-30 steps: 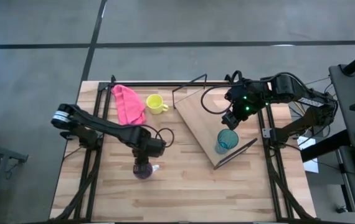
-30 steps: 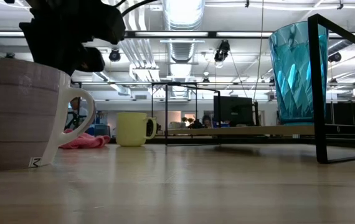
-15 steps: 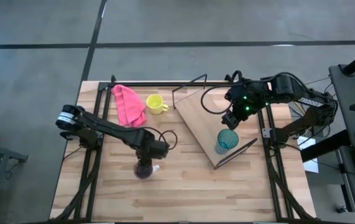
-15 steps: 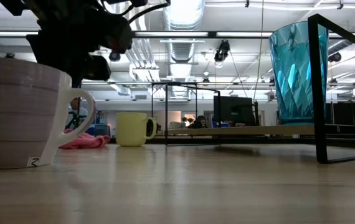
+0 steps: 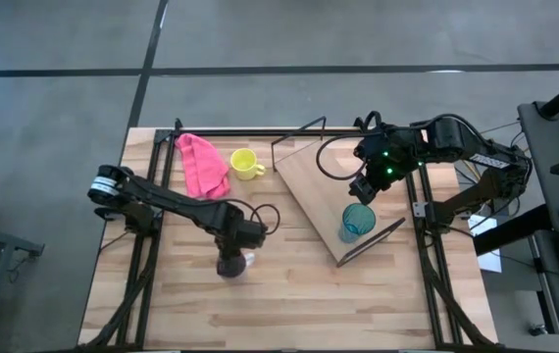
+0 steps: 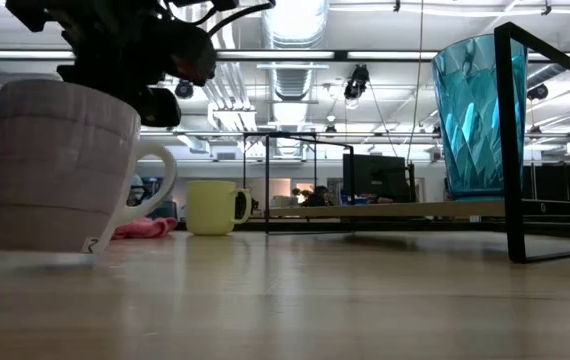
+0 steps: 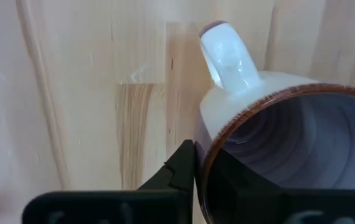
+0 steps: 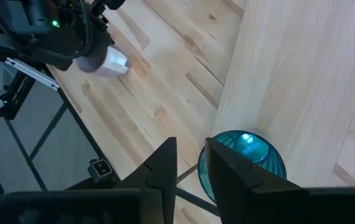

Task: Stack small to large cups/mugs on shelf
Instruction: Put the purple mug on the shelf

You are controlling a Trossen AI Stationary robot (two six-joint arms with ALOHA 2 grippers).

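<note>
The purple mug (image 5: 232, 265) (image 6: 65, 165) with a pale handle (image 7: 227, 53) hangs just above the tabletop under my left gripper (image 5: 232, 253) (image 7: 199, 180), which is shut on it. The teal cup (image 5: 357, 222) (image 6: 470, 115) (image 8: 243, 158) stands upright on its base on the shelf (image 5: 324, 186) (image 8: 302, 81), near the board's near corner. My right gripper (image 5: 366, 188) (image 8: 191, 168) hovers above that cup, narrowly open, touching nothing. The yellow mug (image 5: 244, 163) (image 6: 212, 207) stands on the table left of the shelf. My left gripper holds the purple mug by its rim (image 7: 205, 155), close beside the handle. One finger (image 7: 182, 171) lies outside the wall and the other stands inside the mouth. The fingers come from above, pointing down. The mug is lifted clear of the table and tilted.
A pink cloth (image 5: 202, 164) (image 6: 140, 227) lies by the yellow mug near the far left corner. The shelf's black wire frame (image 5: 370, 240) (image 6: 510, 140) stands up at the board's ends. Bare tabletop (image 5: 289, 304) stretches along the near edge.
My left gripper, standing over the purple mug, has taken it up. The mug stood flat on the table; now it is lifted slightly clear and tipped, and has shifted a little toward the right. The right arm has kept still.
</note>
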